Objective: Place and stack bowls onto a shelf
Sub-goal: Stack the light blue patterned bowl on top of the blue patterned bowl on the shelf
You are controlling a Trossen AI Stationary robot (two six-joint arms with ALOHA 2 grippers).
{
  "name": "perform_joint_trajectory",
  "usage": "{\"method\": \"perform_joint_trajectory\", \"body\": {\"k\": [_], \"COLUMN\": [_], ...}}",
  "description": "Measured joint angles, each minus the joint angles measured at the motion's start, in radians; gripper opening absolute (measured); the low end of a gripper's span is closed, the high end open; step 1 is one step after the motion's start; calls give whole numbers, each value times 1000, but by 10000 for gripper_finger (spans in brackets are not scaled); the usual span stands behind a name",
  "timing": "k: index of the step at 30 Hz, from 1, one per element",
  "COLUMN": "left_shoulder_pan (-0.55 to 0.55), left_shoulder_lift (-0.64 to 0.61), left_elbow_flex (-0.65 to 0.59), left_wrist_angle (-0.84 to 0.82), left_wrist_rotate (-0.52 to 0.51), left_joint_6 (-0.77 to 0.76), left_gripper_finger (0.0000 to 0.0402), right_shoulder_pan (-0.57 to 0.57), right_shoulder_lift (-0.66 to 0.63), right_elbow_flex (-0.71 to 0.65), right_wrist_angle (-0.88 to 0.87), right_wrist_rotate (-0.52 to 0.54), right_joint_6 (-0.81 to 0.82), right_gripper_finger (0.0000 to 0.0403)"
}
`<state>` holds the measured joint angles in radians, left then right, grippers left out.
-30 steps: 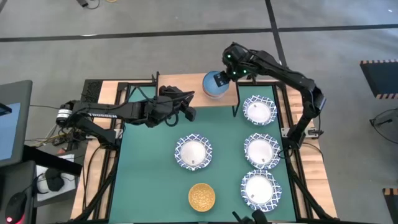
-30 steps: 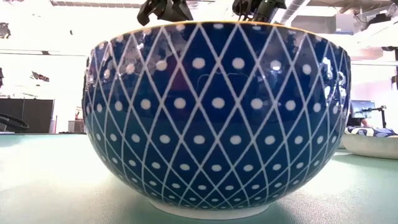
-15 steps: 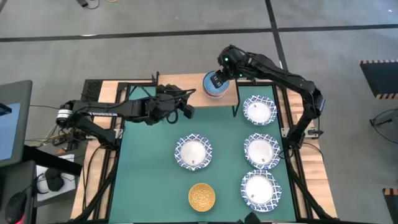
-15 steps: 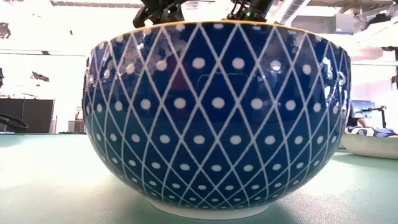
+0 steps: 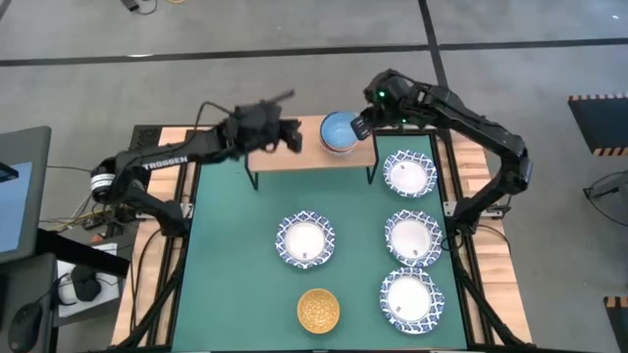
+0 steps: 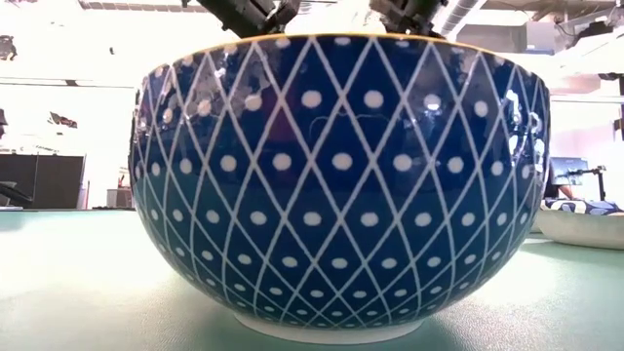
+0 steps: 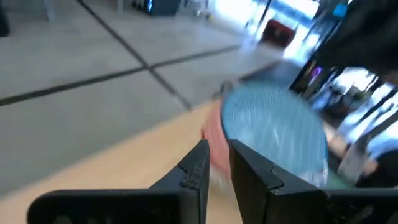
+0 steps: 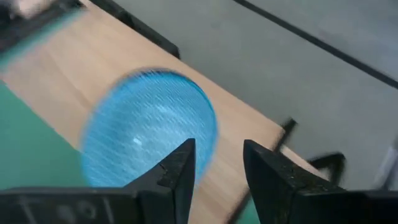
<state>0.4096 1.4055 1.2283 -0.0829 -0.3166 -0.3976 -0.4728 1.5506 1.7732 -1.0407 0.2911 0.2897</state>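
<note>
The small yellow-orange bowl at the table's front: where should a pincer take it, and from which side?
Grip the small yellow-orange bowl by its rim, coming straight down from above. It sits upright and open-side up on the green table, apart from the neighbouring bowls, so one finger likely fits inside and one outside.

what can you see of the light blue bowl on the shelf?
The light blue bowl is small, round and plain, finely ribbed inside and empty. It sits upright on the right part of the shelf, whose top is a light wooden plank. The left wrist view shows a pinkish-red edge just under it, so it seems stacked on another bowl. The right claw is beside it, open, not gripping.
</note>
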Motion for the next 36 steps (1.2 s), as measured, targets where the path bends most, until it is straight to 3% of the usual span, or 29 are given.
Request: {"method": "perform_joint_trajectory", "body": {"k": [6,9,14,22,28,36], "left_shoulder_pan": [123,135,136,144,144,143], "left_shoulder_lift": [108,175,242,283,283,283], "left_elbow_flex": [0,0,0,1,1,1], "left_wrist_angle": [216,288,354,355,305,218], "left_wrist_rotate": [237,302,310,320,319,320], "left_joint_6": [-44,-60,-36,-39,-14,-14], "left_gripper_finger": [25,19,12,6,6,6], "right_shoulder_pan": [46,72,111,134,140,140], "right_shoulder_lift": [-53,-82,-151,-284,-314,-292], "right_elbow_flex": [-141,-205,-317,-586,-766,-843], "right_wrist_angle": [68,131,248,584,826,969], "right_wrist_rotate": [4,9,94,103,103,104], "right_joint_6": [49,61,61,17,-63,-136], "right_gripper_finger": [142,134,121,107,107,107]}}
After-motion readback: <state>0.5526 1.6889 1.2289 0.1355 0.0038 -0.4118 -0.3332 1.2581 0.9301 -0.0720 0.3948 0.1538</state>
